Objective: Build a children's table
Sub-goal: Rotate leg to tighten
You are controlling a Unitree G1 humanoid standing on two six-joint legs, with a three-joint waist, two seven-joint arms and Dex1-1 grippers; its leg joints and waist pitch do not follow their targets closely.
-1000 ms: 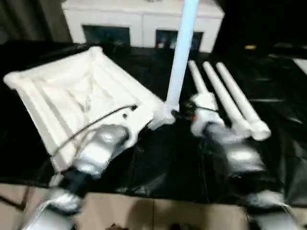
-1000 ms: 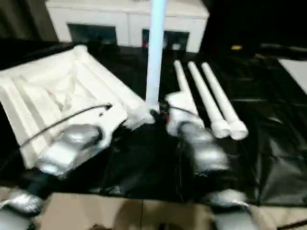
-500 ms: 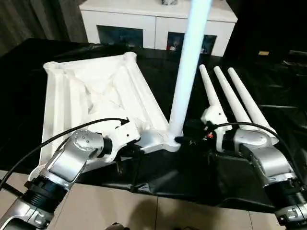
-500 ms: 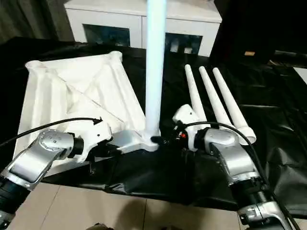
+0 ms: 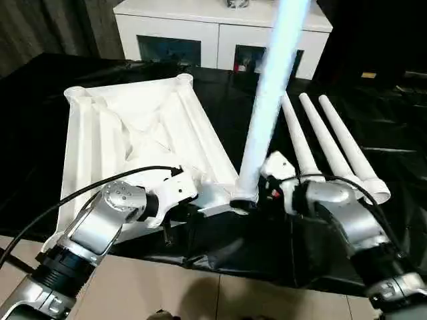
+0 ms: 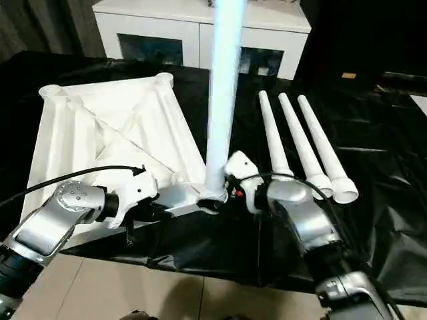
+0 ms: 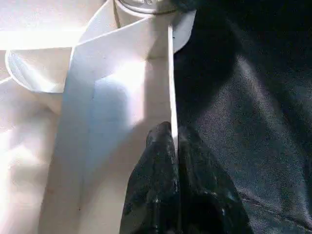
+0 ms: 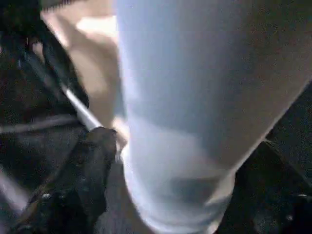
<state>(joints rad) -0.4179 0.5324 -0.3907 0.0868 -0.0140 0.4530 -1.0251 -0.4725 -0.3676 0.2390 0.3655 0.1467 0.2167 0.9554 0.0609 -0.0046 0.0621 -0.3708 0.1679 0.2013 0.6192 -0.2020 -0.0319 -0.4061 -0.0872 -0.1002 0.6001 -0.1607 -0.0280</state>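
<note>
The children's table top [image 5: 127, 127] lies upside down on the black cover, ribs and corner sockets facing up. One white leg [image 5: 267, 107] stands in its near right corner socket, leaning slightly to the right. Three more legs [image 5: 327, 137] lie side by side to the right. My left gripper [image 7: 173, 139] is shut on the thin near rim of the top, just left of that socket. At the foot of the standing leg is my right gripper [image 5: 245, 203], open, with one black finger [image 8: 83, 180] on each side of the tube [image 8: 185, 97].
A white cabinet [image 5: 220, 33] with glass doors stands behind the black-covered surface [image 5: 373, 100]. The near edge of the cover drops to a tiled floor [image 5: 200, 293]. A black cable [image 5: 80, 197] loops over my left forearm.
The head camera has steadied and shifted. My right gripper has moved left from beside the leg's foot to straddle it. The left gripper keeps its pinch on the rim.
</note>
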